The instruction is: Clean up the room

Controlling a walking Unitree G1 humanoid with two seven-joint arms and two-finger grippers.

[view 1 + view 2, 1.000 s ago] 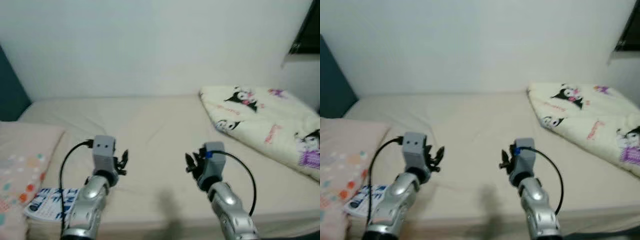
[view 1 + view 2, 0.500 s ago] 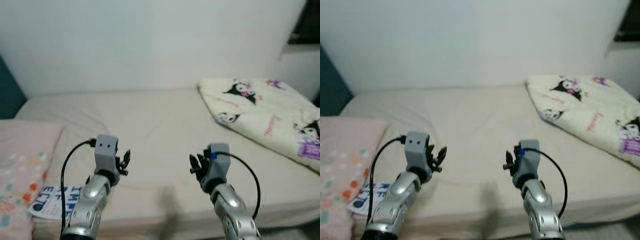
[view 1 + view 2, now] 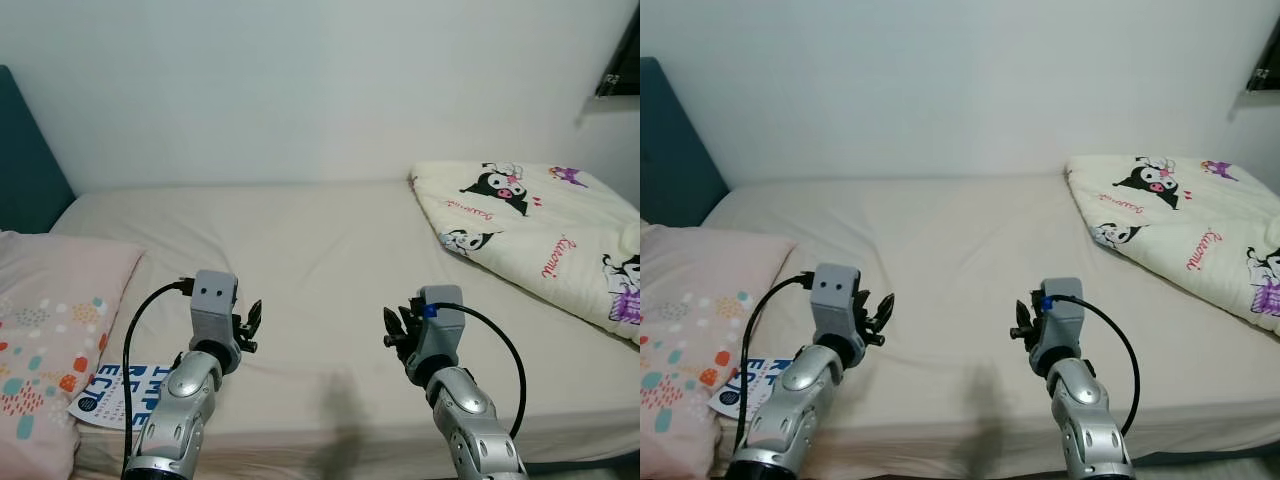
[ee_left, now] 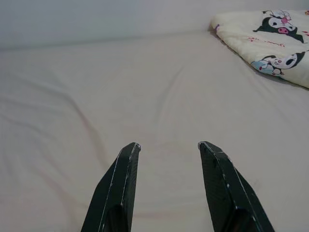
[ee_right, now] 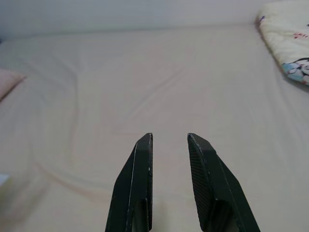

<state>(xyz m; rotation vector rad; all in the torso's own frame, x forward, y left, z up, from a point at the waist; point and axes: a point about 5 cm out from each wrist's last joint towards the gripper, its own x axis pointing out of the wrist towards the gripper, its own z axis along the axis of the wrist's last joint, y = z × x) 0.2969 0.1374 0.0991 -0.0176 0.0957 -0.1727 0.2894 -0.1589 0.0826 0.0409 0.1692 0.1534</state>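
Bed [image 3: 320, 250] runs 9-to-3 against the wall [image 3: 300, 90]. Pillow [image 3: 50, 330] at 9 o'clock, booklet [image 3: 115, 395] on the bed just beside it at 7. Folded blanket [image 3: 540, 240] at 2 o'clock. Headboard [image 3: 30, 160] at 10.
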